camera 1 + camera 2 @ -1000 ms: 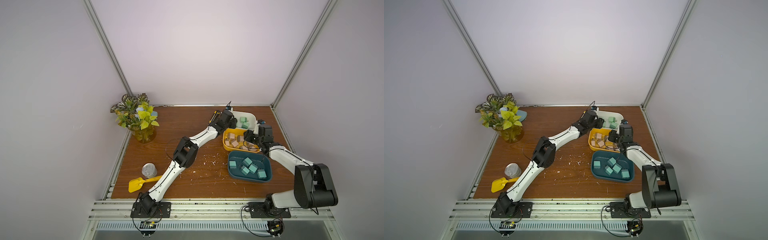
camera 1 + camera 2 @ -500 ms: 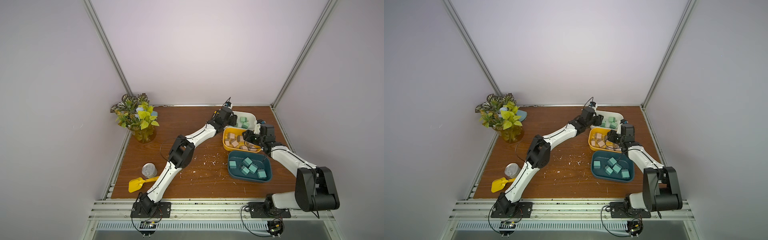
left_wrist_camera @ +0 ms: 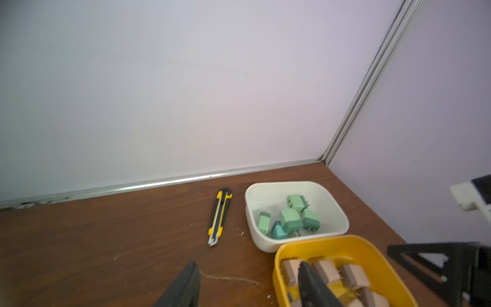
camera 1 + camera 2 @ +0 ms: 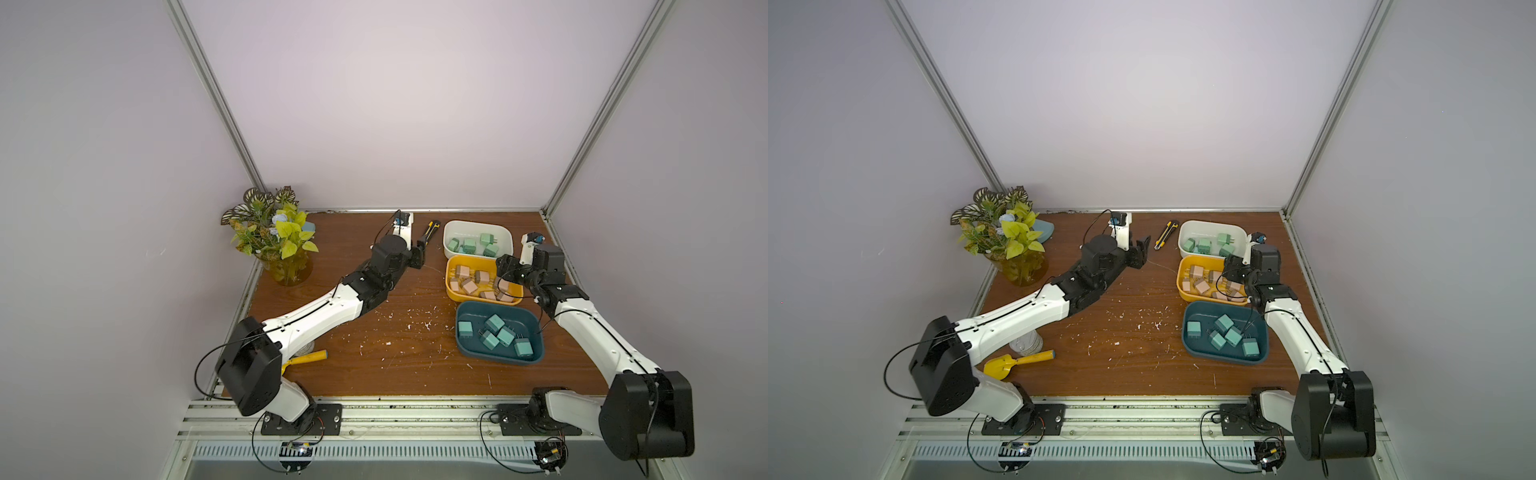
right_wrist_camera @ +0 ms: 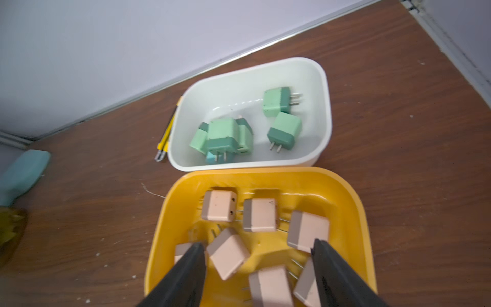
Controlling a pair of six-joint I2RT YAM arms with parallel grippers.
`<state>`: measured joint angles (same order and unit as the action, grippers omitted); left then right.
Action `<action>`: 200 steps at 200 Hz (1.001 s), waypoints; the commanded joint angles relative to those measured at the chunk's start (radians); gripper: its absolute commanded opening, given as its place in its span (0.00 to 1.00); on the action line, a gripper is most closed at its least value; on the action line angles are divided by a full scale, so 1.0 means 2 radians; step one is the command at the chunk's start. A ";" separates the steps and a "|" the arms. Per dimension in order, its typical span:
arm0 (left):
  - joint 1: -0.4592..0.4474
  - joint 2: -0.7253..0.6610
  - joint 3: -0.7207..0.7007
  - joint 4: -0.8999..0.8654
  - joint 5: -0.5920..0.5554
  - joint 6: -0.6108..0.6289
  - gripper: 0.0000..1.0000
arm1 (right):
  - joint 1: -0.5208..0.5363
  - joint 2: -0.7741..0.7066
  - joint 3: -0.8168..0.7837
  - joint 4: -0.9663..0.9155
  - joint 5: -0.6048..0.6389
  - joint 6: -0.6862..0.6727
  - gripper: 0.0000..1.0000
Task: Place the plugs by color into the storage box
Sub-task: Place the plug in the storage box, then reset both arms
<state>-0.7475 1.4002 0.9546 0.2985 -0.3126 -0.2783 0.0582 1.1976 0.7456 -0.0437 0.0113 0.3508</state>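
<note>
Wooden table (image 4: 395, 361); pink plugs (image 5: 260, 215) lie, prongs pointing variously.

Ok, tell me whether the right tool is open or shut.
Open. In the right wrist view the right tool has its fingers wide apart over the yellow bin; the pink plugs lie loose below, none pinched.

plugs (image 4: 495, 322) in boxes (image 4: 476, 311), knife (image 4: 1164, 237) just left of rear box (image 4: 465, 228)
</note>
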 commanded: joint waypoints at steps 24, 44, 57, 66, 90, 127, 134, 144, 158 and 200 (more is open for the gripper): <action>0.061 -0.147 -0.189 0.063 -0.108 0.056 0.61 | -0.004 -0.126 -0.158 0.152 0.087 -0.008 0.68; 0.086 -0.198 -0.257 0.097 -0.164 0.090 0.63 | -0.002 -0.167 -0.256 0.286 0.107 -0.024 0.67; 0.113 -0.220 -0.291 0.105 -0.172 0.097 0.63 | -0.003 -0.168 -0.280 0.321 0.120 -0.027 0.68; 0.135 -0.230 -0.307 0.107 -0.168 0.091 0.64 | -0.002 -0.165 -0.268 0.303 0.117 -0.051 0.68; 0.202 -0.254 -0.369 0.158 -0.130 0.096 0.67 | -0.003 -0.129 -0.289 0.361 0.128 -0.087 0.69; 0.285 -0.209 -0.477 0.345 -0.069 0.073 0.74 | -0.001 -0.031 -0.286 0.441 0.076 -0.104 0.68; 0.309 -0.195 -0.478 0.373 -0.031 0.060 0.75 | -0.001 -0.012 -0.282 0.462 0.045 -0.113 0.67; 0.317 -0.185 -0.472 0.379 0.004 0.074 0.75 | 0.002 0.009 -0.265 0.457 0.022 -0.127 0.66; 0.319 -0.146 -0.470 0.430 0.024 0.087 0.76 | 0.003 0.031 -0.245 0.444 0.008 -0.134 0.65; 0.326 -0.055 -0.457 0.531 0.114 0.152 0.76 | 0.004 0.045 -0.267 0.533 0.026 -0.165 0.65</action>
<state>-0.1120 1.2407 0.0135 1.1706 -0.2249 -0.0547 0.0597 1.2869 0.2295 0.8417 0.0864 0.0868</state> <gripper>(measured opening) 0.763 0.653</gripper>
